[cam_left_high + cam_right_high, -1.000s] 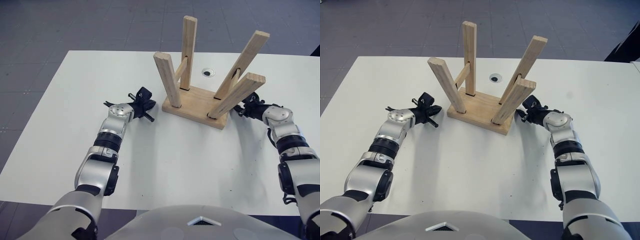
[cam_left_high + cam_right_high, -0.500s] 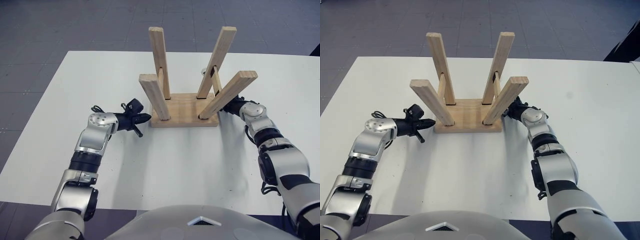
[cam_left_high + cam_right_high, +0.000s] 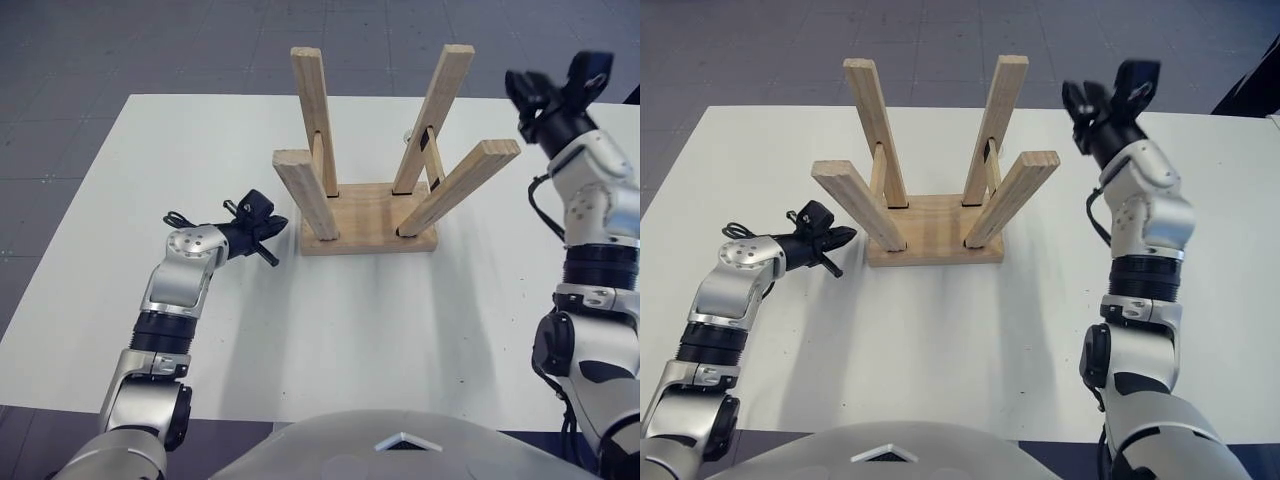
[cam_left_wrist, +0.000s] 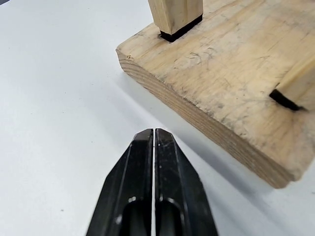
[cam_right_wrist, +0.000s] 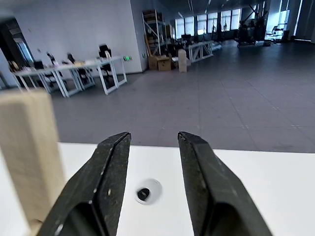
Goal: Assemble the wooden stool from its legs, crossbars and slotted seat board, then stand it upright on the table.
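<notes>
Left claw (image 4: 154,132) clenched, empty; we note seat board (image 4: 231,73) edge just ahead, not touching. Right claw (image 5: 153,135) released, raised; leg (image 5: 29,147) tip beside it.

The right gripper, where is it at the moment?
In the head views the right gripper hangs open above the table on the robot's right, close to the tip of the upturned stool's near right leg.

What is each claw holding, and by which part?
Nothing. The left claw is shut empty near the seat board; the right claw is open in the air.
</notes>
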### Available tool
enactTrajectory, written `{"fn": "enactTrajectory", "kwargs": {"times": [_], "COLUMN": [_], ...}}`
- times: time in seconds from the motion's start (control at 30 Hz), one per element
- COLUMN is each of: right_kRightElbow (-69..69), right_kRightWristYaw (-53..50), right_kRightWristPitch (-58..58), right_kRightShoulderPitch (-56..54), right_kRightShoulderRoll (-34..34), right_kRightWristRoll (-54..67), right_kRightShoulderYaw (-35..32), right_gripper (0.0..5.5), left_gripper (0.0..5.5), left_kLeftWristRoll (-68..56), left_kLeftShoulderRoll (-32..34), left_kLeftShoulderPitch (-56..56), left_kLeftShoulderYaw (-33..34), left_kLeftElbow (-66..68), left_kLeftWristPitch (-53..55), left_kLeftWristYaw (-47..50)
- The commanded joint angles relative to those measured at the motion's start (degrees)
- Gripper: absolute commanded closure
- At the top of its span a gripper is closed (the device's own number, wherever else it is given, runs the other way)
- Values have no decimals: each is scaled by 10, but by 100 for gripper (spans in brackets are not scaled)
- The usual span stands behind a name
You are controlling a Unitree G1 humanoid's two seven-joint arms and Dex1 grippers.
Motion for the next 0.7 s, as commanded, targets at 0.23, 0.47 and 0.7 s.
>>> {"fn": "enactTrajectory", "kwargs": {"times": [0.23, 0.47, 0.7], "right_kRightElbow": [-408, -403, -386], "right_kRightWristYaw": [-125, -140, -91], "right_kRightWristPitch": [237, 209, 185], "right_kRightShoulderPitch": [-71, -88, -2], "right_kRightShoulderRoll": [-68, -90, -94], "right_kRightWristRoll": [474, 436, 316], "right_kRightShoulderYaw": [-15, 21, 86], "right_gripper": [373, 373, 373], "left_gripper": [540, 540, 540], "left_kLeftWristRoll": [-13, -18, -20], "left_kLeftShoulderRoll": [-10, -16, -12], "left_kLeftShoulderPitch": [49, 60, 59], "left_kLeftShoulderYaw": [17, 7, 11], "left_kLeftElbow": [-60, -74, -76], "left_kLeftWristPitch": [11, 16, 18], "left_kLeftWristYaw": [37, 45, 47]}}
